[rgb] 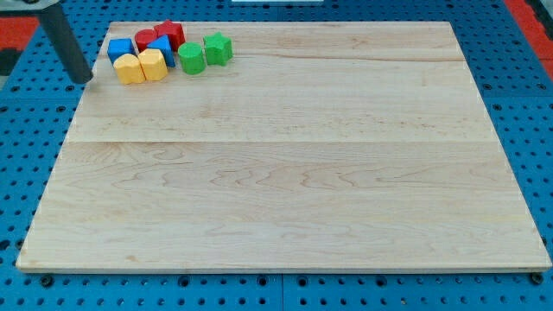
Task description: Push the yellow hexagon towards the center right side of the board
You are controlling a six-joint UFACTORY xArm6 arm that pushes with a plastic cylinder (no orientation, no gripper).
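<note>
The pale wooden board (285,190) with its faint grain fills most of the view, lying on a blue perforated table surface (22,173) that shows around its edges. All the blocks sit clustered at the board's far left corner, toward the view's top. Nearest in that cluster are two yellow blocks side by side and touching: a rounded yellow block (130,68) on the view's left and the yellow hexagon (153,64) just to its right. Right of them stand a green cylinder-like block (191,59) and, slightly farther, a green faceted block (218,48), close together. Behind the yellow pair lie a blue cube-like block (120,48) and a second blue block (162,47) whose shape is hard to make out, with two red blocks, (145,38) and (170,34), farthest back. The dark rod carries no gripper; my tip (82,79) rests at the board's left edge, left of the rounded yellow block and apart from it.
</note>
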